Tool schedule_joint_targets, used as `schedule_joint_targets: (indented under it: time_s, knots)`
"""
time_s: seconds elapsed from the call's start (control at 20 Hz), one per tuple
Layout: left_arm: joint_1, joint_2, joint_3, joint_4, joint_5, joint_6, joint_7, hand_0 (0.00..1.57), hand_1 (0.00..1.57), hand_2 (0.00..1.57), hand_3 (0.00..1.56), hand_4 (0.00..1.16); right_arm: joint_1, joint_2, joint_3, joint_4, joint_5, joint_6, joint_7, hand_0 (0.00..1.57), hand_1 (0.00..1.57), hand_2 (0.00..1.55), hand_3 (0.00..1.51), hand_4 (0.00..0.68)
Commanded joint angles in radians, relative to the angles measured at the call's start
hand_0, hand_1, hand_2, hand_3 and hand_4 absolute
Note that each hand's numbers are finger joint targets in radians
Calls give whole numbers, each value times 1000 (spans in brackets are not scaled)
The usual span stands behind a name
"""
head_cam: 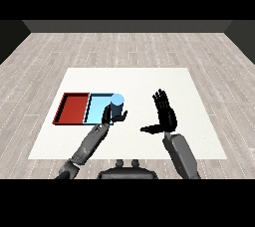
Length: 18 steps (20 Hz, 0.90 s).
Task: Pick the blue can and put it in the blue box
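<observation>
The blue can (116,104) stands upright at the right edge of the light blue tray (97,106); I cannot tell whether it rests on the tray or hangs just above it. My left hand (110,116) is curled round the can's lower part, with fingers on its left and the thumb on its right. My right hand (165,113) is held up over the table to the right, fingers straight and thumb stretched out to the left, holding nothing.
A red tray (72,107) lies directly left of the light blue one, sharing a wall. The white table (129,81) spreads out behind and to the right of both trays.
</observation>
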Motion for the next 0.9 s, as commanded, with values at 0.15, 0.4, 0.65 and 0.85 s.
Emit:
schedule_joint_targets:
  time_s: [0.15,0.4,0.65,0.85]
  knots:
    - [-22,119,94,35,-7,-34,53,1571,1571,1571,1503,1134,120,-86,-162,-145,-71,8,42,0,0,0,0,0]
    - [-72,200,206,200,32,-71,114,1571,1571,1571,1498,1108,120,-49,-153,-66,-34,15,-14,0,0,0,0,0]
    - [-165,245,262,385,19,-83,165,1571,1571,1571,1517,1068,-14,-22,-176,47,-23,-8,11,0,0,0,0,0]
    - [-282,255,276,608,-26,-67,179,1571,1571,1571,1486,1051,61,-32,-174,63,-3,30,-40,0,0,0,0,0]
